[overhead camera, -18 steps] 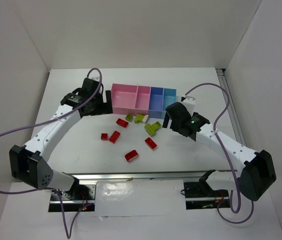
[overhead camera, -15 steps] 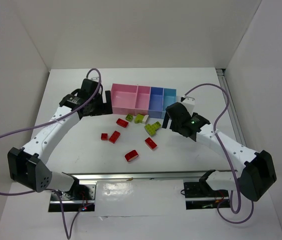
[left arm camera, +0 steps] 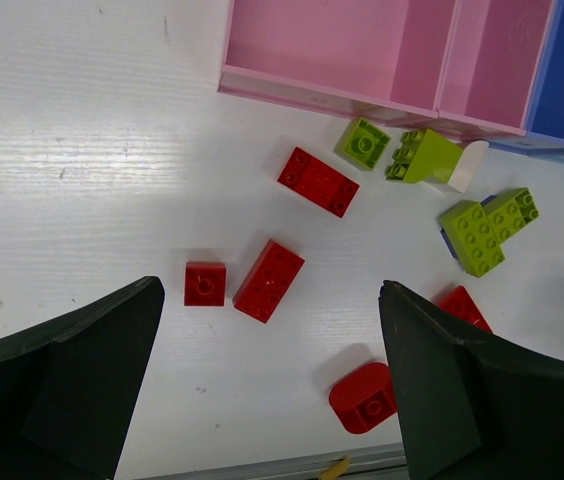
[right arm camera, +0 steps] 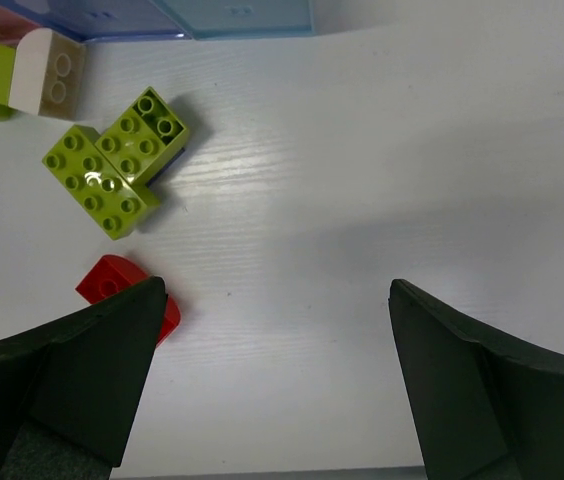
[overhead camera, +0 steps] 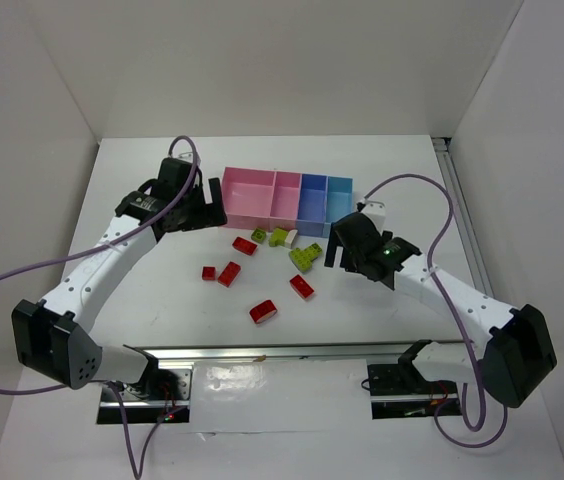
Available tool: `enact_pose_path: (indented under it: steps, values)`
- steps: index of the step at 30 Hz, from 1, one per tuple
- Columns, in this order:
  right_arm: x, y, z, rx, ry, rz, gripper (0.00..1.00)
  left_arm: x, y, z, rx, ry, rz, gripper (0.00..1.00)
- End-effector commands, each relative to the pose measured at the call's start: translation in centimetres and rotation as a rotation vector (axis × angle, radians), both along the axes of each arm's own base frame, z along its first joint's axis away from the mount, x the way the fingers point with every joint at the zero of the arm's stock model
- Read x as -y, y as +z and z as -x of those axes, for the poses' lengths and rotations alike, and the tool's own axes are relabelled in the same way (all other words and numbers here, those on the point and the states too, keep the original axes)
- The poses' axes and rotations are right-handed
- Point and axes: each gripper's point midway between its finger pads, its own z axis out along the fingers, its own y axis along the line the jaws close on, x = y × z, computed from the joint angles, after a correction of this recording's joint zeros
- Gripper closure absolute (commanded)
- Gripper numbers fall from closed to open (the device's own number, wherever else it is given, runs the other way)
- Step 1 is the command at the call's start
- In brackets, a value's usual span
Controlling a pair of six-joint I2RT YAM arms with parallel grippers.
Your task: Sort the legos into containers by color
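Legos (overhead camera: 229,273): loose lot, all lying on the white table (overhead camera: 162,300) in front of the containers (overhead camera: 287,178), between the two arms.

- Containers: one joined row. In the overhead view it runs, left to right, wide pink bin (left arm camera: 327,45), narrow pink bin (left arm camera: 492,60), then two blue bins.
- Red, five pieces: long brick (left arm camera: 318,181) nearest the pink wall; second long brick (left arm camera: 269,280) just beside a small square brick (left arm camera: 205,283); rounded piece (left arm camera: 366,397) and a further red piece (left arm camera: 462,305) towards the arm bases.
- Yellow-green: small square piece (left arm camera: 363,143) close to the pink front wall; a green brick (left arm camera: 424,158) joined to the whitish brick (left arm camera: 465,165), just beside the front wall.
- L-shaped green cluster (right arm camera: 112,165): lies on top of the dark blue brick, of which only a sliver shows.
- Left gripper (overhead camera: 209,208): jaws spread wide, holding nothing, by the left end of the wide pink bin.
- Right gripper (overhead camera: 338,250): jaws spread wide, holding nothing, just right of the green cluster. One finger (right arm camera: 62,380) partly hides a red piece in its wrist view.
- Purple cables (overhead camera: 22,270): loop out from both arms.
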Motion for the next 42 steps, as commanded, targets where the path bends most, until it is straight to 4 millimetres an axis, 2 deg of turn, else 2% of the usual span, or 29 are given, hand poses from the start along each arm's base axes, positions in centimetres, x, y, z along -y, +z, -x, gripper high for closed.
enact_pose_path:
  steps: [1,8,12,16,17,21,27,30,32,34,36,37,38,39,40,41,42]
  values:
    - [-1.2,0.2,-0.2,0.036,0.057,-0.032,0.00,0.7,1.8,-0.6,0.050,-0.005,0.055,0.00]
    - [-3.7,0.3,0.5,0.049,0.200,-0.039,0.00,1.0,2.1,-0.6,0.064,-0.018,0.074,0.00]
    - [-7.2,-0.5,1.5,0.021,0.379,-0.003,0.00,1.8,1.9,-0.3,0.052,-0.060,0.101,0.00]
    - [-8.7,-2.7,2.5,-0.040,0.475,0.052,0.00,2.0,2.3,-0.3,0.061,-0.074,0.104,0.00]
    - [-9.6,-2.8,2.6,-0.042,0.520,0.047,0.00,2.0,1.9,-0.2,0.053,-0.074,0.101,0.00]
    - [-11.1,-5.5,2.6,-0.098,0.589,0.076,0.00,2.0,1.6,-0.3,0.042,-0.073,0.098,0.01]
    - [-12.6,-6.9,2.0,-0.081,0.635,0.109,0.02,2.1,1.2,-0.3,0.035,-0.092,0.089,0.01]
    - [-12.8,-7.5,1.4,-0.069,0.621,0.123,0.09,2.1,0.9,-0.4,0.026,-0.092,0.086,0.01]
    - [-12.9,-7.9,0.8,-0.054,0.608,0.132,0.18,2.2,0.5,-0.5,0.016,-0.092,0.083,0.01]
    - [-12.9,-8.1,0.8,-0.050,0.615,0.136,0.42,2.1,0.4,-0.3,0.009,-0.098,0.074,0.01]
    - [-13.0,-8.1,0.9,-0.054,0.621,0.130,0.56,2.1,0.8,-0.5,0.019,-0.098,0.077,0.01]
    - [-13.0,-7.6,0.9,-0.052,0.621,0.129,0.70,1.9,0.8,-0.6,0.022,-0.090,0.069,0.01]
    - [-13.5,-5.9,1.0,-0.021,0.629,0.109,0.71,1.9,0.7,-0.4,0.013,-0.090,0.066,0.01]
    - [-13.1,-5.4,1.3,-0.026,0.622,0.106,0.71,1.8,0.6,-0.4,0.015,-0.098,0.058,0.01]
    - [-13.0,-3.9,1.0,0.006,0.611,0.099,0.71,1.7,0.6,-0.5,0.014,-0.105,0.061,0.01]
    - [-13.0,-1.3,0.7,0.070,0.598,0.070,0.71,1.8,0.7,-0.4,0.014,-0.123,0.061,0.00]
    - [-12.6,-0.1,0.5,0.099,0.582,0.069,0.71,1.8,0.7,-0.4,0.014,-0.123,0.061,0.00]
